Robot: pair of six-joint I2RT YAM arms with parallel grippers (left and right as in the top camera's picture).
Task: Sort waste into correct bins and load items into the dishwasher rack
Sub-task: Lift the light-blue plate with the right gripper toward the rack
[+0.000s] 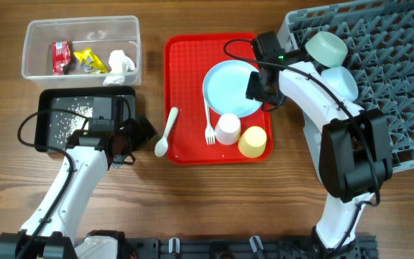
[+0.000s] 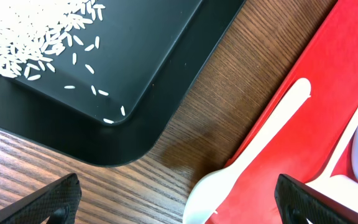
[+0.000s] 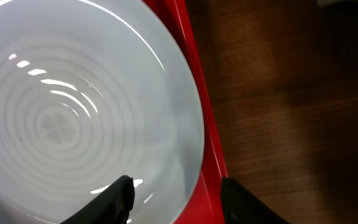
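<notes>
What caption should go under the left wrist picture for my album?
Open left gripper hovers over a white spoon lying half off the red tray, beside the black tray holding rice grains.

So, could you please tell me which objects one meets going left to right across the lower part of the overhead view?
black tray, white spoon, fork, white cup, yellow cup, dishwasher rack

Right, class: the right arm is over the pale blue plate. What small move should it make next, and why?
Probably lower slightly and close on the rim of the plate: the right gripper stands open, nothing held, that rim between its fingers, and the plate lies on the red tray, not in the dishwasher rack.
</notes>
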